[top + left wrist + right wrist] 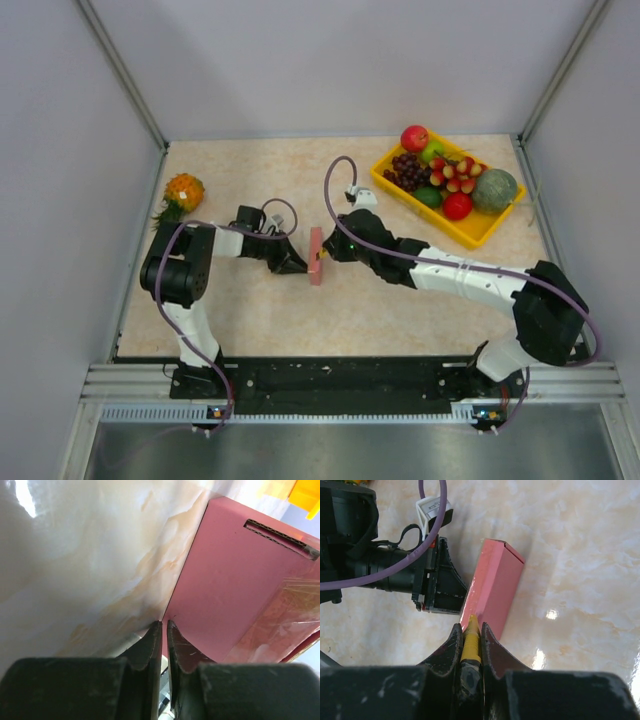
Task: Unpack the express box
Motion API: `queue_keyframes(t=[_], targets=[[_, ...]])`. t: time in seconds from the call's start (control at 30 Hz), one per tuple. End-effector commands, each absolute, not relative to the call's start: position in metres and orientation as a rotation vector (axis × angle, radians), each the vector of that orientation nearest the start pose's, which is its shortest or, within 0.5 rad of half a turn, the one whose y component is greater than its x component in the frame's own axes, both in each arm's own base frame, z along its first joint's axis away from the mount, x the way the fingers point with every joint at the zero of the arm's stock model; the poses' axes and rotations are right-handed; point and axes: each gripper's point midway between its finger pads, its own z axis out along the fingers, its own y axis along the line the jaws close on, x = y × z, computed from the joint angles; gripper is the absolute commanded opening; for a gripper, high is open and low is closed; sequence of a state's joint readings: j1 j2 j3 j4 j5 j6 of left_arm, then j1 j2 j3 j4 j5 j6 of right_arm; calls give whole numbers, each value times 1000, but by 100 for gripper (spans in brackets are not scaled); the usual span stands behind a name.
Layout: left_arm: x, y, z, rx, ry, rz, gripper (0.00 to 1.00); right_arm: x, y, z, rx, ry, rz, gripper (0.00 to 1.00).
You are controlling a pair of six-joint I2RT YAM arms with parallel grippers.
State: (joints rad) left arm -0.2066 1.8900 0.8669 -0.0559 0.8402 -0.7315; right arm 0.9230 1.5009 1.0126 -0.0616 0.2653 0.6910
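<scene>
Item: express box [316, 256], pink, standing on edge mid-table [400, 300], between my two pincers.
Left pincer [163, 625]: narrowed to a slit, tips at the box's edge; pinching or not, I cannot tell.
Right pincer [470, 626]: clamped on a yellow utility knife [471, 647], its tip touching the box.

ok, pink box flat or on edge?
On edge: from above the express box shows only its narrow side; the wrist views show its broad faces upright.
</scene>
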Motion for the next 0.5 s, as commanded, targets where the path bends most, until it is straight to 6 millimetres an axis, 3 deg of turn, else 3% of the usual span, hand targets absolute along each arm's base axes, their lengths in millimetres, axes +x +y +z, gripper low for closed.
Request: queue_keyframes(t=[0.0,0.33,0.47], targets=[[303,-206,36,-367,2722,-1298,14,281,341,153,-140,2183,622,0],[329,-186,78,-284,2657,-1050,24,290,369,228,-217,1990,786,0],[338,-180,95,-249,2620,-986,30,283,365,240,-228,1967,815,0]])
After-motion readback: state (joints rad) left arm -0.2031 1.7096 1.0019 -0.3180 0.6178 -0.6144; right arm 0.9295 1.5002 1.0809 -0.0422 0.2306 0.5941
